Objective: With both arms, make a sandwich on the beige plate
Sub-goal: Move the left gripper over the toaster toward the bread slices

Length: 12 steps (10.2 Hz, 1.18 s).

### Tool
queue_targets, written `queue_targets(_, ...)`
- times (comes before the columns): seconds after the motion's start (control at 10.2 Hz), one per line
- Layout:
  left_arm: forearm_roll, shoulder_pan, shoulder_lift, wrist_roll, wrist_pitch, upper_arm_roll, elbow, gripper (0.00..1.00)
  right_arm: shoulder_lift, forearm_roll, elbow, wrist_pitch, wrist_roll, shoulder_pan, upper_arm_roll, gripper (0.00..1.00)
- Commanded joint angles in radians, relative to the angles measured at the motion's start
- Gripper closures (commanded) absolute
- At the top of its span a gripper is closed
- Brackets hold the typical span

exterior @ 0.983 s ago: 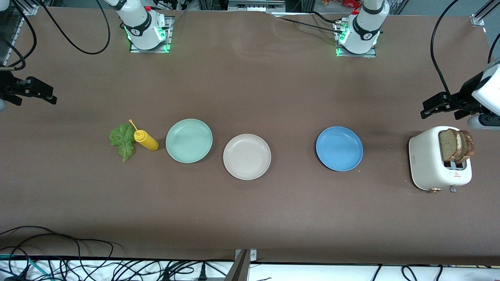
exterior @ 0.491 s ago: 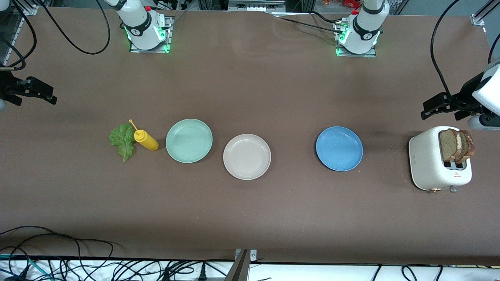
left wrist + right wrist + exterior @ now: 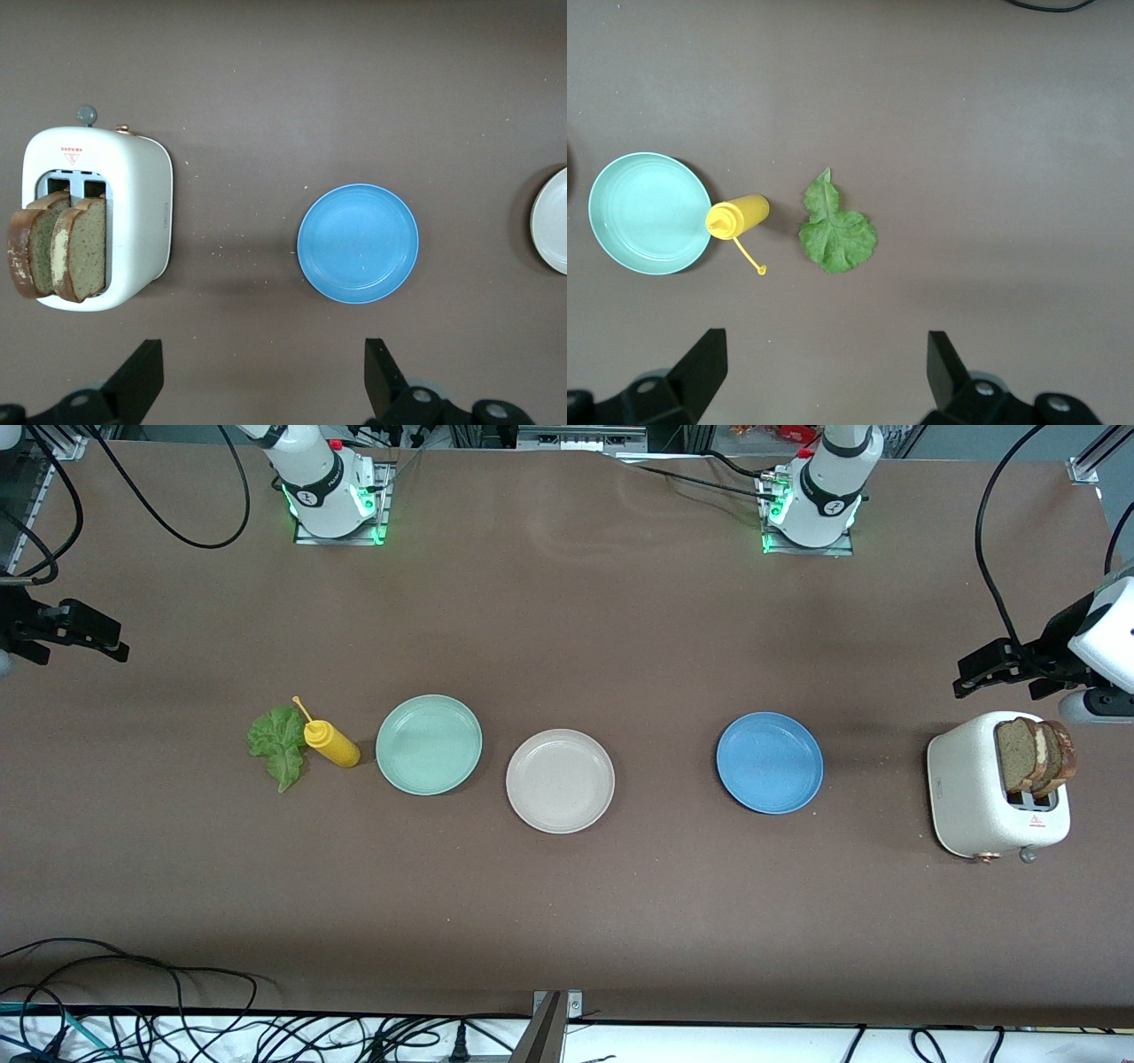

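At the right arm's end of the table, the right gripper point(image 3: 75, 638) hangs in the air over bare tabletop, its two fingers point(image 3: 700, 363) spread wide apart with nothing between them. Its arm waits there.

Taking the beige plate point(image 3: 560, 780) as the landmark, things lie in a loose row along the table point(image 3: 567, 620). Farthest from the beige plate toward the right arm's end lies a crinkled green lettuce leaf point(image 3: 278, 744), flat on the table. Just beside the leaf, on the side toward the beige plate, a yellow squeeze bottle point(image 3: 330, 742) lies tipped over; whether it touches the leaf cannot be told. Next comes the mint green plate point(image 3: 429, 744), just beside the beige plate and a little farther from the front camera; their rims are close but apart. The beige plate itself has nothing on it.

Toward the left arm's end from the beige plate, well apart from it, sits the blue plate point(image 3: 769, 763), also bare. Farther still that way stands a white toaster point(image 3: 974, 797), with two slices of brown bread point(image 3: 1035, 756) standing upright in its slots, their tops sticking out.

Over the table just beside the toaster hangs the left gripper point(image 3: 985, 669). Its fingers point(image 3: 383, 372) stand fully apart and grip nothing.

No sandwich has been put together yet.
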Motion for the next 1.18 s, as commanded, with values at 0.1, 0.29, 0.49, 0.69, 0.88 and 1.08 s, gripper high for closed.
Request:
queue_targets(0.1,0.006,-0.001,0.0,-0.017,0.005,0.0,-0.001,0.0,-0.002,0.005,0.005,-0.011,0.004,0.001,-0.002,0.0)
queue_targets(0.29,0.006,0.013,0.003,-0.014,0.002,0.003,-0.005,0.0,-0.002,0.005,0.005,-0.011,0.004,0.001,-0.002,0.0)
queue_targets(0.49,0.006,0.036,0.011,-0.002,0.002,0.003,-0.001,0.0,-0.002,0.005,0.005,-0.011,0.004,0.001,-0.002,0.0)
queue_targets(0.69,0.007,0.056,0.016,0.001,0.002,0.003,-0.001,0.0,-0.002,0.005,0.005,-0.011,0.004,0.001,-0.002,0.0)
queue_targets(0.88,0.009,0.078,0.037,0.001,0.007,0.003,0.009,0.0,-0.002,0.005,0.005,-0.011,0.005,0.001,-0.002,0.0)
queue_targets(1.08,0.05,0.102,0.055,0.016,0.008,0.003,0.005,0.0,-0.002,0.005,0.005,-0.011,0.004,0.001,-0.002,0.0)
